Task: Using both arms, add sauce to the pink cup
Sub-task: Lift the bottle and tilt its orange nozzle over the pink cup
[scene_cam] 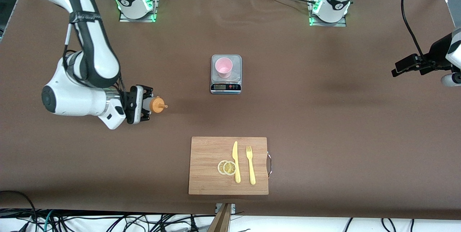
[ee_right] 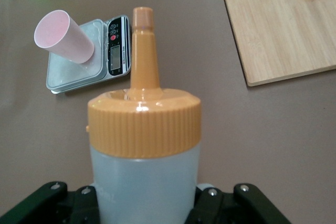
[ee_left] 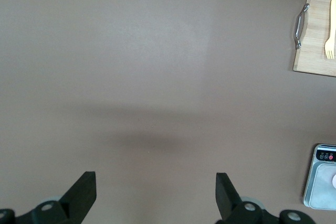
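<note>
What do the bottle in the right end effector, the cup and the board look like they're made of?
Sauce bottle: translucent whitish plastic, with a ribbed, slightly glossy orange plastic cap.
Pink cup: probably matte plastic; smooth, uniform pink.
Cutting board: wood or bamboo by its pale grain, with a metal handle.

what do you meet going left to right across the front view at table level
right pincer shut on the sauce bottle → scale with the pink cup → left pincer, open, at the edge

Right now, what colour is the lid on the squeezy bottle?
Orange. The sauce bottle's cap shows best in the right wrist view.
</note>
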Controlling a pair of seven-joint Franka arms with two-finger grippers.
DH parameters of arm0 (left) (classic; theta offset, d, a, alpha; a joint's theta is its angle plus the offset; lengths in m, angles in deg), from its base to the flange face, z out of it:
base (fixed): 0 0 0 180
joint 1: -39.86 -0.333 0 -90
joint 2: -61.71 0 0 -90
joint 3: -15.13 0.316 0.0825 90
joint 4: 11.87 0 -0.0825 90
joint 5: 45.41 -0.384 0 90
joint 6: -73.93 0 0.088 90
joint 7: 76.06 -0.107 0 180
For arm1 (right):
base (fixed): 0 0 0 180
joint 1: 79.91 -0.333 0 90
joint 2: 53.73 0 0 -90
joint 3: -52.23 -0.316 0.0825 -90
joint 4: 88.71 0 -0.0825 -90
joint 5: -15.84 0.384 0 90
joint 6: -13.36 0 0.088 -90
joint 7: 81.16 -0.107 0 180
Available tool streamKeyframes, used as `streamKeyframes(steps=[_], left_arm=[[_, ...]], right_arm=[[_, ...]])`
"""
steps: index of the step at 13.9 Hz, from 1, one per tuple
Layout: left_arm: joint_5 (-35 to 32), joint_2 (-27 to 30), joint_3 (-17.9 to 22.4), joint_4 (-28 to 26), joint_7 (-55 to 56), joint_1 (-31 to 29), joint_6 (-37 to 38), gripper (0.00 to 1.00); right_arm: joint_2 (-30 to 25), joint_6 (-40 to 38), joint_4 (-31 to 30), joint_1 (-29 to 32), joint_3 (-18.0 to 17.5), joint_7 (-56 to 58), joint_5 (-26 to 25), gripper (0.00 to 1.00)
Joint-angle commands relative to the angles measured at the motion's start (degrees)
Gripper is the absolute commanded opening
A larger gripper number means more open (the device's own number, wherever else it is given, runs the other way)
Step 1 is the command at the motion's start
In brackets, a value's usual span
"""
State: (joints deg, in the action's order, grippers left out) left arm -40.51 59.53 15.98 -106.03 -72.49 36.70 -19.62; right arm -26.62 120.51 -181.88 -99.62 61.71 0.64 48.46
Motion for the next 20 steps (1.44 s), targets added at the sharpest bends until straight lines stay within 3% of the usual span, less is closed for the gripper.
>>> streamKeyframes(steps=[1,5,20], left_arm=[[1.43,-0.1,0.12,1.26,-0.32,-0.36,1.36,1.0],[1.35,-0.1,0.12,1.26,-0.14,-0.36,1.36,1.0],[2.22,-0.28,0.12,1.17,-0.05,-0.27,1.36,1.0]], right_arm=[[-4.6,-0.36,-2.45,-3.57,0.28,-6.36,-5.35,0.0],[-6.19,-2.12,-2.63,-10.51,0.19,-15.69,-15.81,0.0],[-5.32,-5.72,-4.65,-26.34,0.1,-24.58,-27.6,0.0]])
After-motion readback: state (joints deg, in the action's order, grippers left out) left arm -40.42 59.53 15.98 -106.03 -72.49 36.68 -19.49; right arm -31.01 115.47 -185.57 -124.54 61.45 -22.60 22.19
